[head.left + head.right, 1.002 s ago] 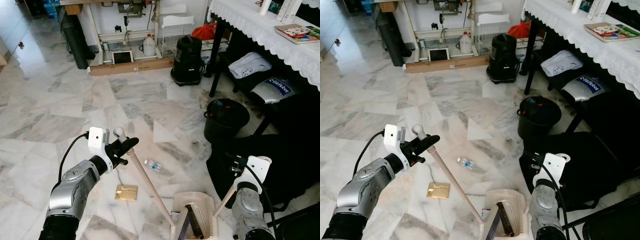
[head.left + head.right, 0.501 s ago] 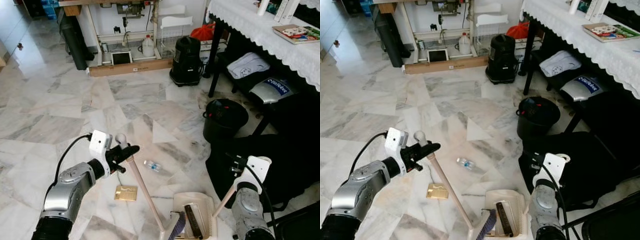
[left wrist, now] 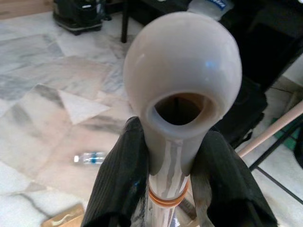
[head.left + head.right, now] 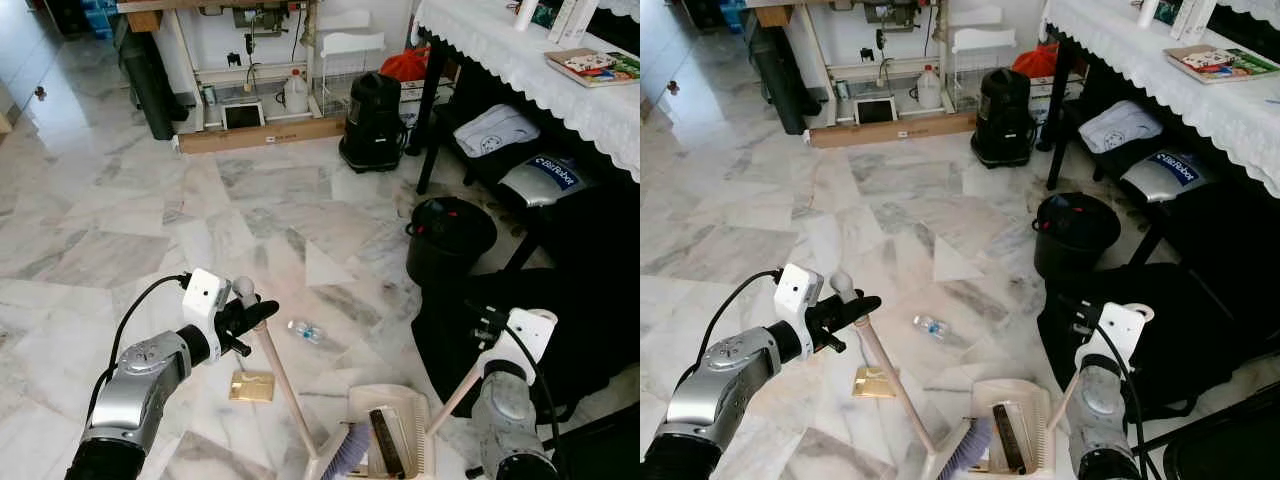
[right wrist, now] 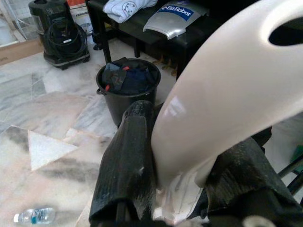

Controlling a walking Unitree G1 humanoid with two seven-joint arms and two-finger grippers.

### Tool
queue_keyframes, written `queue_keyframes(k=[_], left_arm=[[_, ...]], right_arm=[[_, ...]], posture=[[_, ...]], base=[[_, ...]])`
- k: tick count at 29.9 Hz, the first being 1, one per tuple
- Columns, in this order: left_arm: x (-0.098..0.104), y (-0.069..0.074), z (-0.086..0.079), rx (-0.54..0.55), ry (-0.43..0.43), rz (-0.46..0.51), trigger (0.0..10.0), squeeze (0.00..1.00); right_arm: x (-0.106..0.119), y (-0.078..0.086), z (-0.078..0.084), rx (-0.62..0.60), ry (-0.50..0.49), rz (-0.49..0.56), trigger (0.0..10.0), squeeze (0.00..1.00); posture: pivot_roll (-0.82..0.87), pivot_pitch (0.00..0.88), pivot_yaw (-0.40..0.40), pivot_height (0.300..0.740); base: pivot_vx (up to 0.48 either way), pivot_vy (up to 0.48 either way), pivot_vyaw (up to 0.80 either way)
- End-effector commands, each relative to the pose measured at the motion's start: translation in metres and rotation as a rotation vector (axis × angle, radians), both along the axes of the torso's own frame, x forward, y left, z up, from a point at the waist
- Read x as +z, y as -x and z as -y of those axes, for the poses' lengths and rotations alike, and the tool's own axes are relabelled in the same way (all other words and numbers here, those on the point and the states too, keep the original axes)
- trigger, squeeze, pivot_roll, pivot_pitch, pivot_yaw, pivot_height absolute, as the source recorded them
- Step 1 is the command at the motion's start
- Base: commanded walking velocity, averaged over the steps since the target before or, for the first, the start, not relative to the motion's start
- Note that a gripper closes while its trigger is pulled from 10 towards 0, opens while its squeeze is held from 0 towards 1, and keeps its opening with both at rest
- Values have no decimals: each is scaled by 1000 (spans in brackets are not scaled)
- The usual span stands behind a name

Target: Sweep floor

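Left gripper [image 4: 250, 318], lower left of the head view: black fingers [image 3: 120, 184] clamped narrow on the top of the broom handle [image 4: 285, 392], just under its rounded knob. The handle slants down to the right; the broom head [image 4: 345, 461], purple-bristled, sits at the bottom centre, touching the mouth of the dustpan [image 4: 400, 432]. Right gripper [image 5: 182, 187], lower right: closed around the cream grip of the dustpan handle [image 4: 452, 392]. Dustpan: cream, flat on the marble floor [image 4: 120, 200], a dark item inside. Small plastic bottle [image 4: 305, 331]: lying on the floor, centre. Tan flat card [image 4: 252, 385]: beside the broom handle. Black bucket [image 4: 450, 237]: right of centre.
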State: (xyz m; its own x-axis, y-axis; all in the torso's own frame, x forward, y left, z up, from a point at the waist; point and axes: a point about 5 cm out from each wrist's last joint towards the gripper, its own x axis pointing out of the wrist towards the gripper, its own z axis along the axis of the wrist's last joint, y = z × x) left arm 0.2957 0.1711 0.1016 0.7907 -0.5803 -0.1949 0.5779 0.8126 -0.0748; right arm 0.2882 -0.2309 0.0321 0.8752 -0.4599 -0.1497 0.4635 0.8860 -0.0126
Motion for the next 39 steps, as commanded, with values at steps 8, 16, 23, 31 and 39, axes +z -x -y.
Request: queue_keyframes(k=[8,16,23,31,39], left_arm=[[7,-9,-13,97,-80,78,10000,0],[11,-13,-13,155,-73,141,10000,0],[12,-15,-9,185,-60,172,10000,0],[13,-16,-3,213,-35,205,10000,0],[15,-18,3,229,-9,230,10000,0]], right_arm=[[35,-17,10,-21,25,147,10000,0],[51,-23,9,-11,32,211,10000,0],[60,-27,10,-10,31,236,10000,0],[76,-31,12,-11,21,287,10000,0],[99,-37,12,-4,17,347,10000,0]], posture=[[-114,38,24,740],[-123,43,22,740],[-125,43,17,740],[-132,43,16,740],[-138,42,14,740]], base=[[0,0,0],[0,0,0],[0,0,0],[0,0,0],[0,0,0]])
